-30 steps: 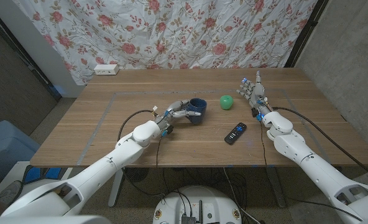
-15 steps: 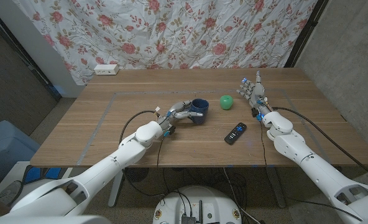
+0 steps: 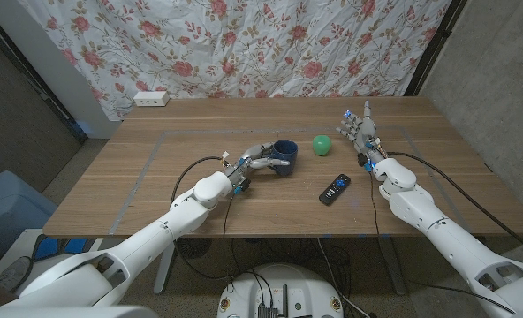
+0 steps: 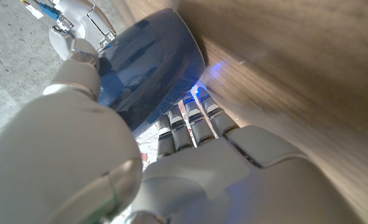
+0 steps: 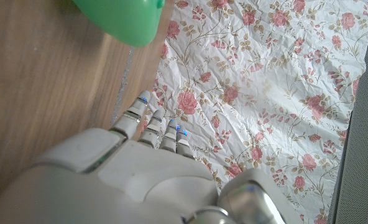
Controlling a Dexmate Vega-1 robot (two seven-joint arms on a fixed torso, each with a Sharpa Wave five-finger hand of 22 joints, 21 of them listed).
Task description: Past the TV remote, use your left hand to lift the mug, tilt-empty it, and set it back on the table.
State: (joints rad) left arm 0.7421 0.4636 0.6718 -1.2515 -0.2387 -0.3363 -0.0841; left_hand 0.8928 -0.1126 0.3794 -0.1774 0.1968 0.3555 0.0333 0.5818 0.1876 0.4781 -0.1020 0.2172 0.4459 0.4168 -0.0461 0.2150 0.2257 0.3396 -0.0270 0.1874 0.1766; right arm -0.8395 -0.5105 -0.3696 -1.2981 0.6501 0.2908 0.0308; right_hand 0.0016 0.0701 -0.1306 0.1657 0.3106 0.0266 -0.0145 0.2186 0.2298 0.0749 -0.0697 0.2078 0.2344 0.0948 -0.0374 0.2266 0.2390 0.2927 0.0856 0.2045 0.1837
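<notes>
Behind the wooden table a curtain with red roses is hung across the wall. On the far left edge of the table, a small white power strip is seen close to the curtain. Faint straight lines are marked on the tabletop in the shape of a big box.

Left of the middle, the robot's left hand is stretched out over the table. Its fingers are wrapped around the side of the dark blue round mug, and the thumb is pressed on the other side, so the mug is held by this hand. In the head view the mug is seen between the fingers and thumb, with its open top facing up. Whether its bottom is touching the wood cannot be told. In the left wrist view the blue mug is seen right against the hand, with the wood close beside it.

A little to the right of the mug, a round green apple is sitting on the table. Nearer the front edge, a black TV remote with a small blue button is lying at a slant. The mug is placed farther back than the remote.

On the right side, the right hand is held up with its fingers spread apart and pointing toward the curtain. Nothing is held in it. In the right wrist view the green apple is seen beyond its fingertips.
</notes>
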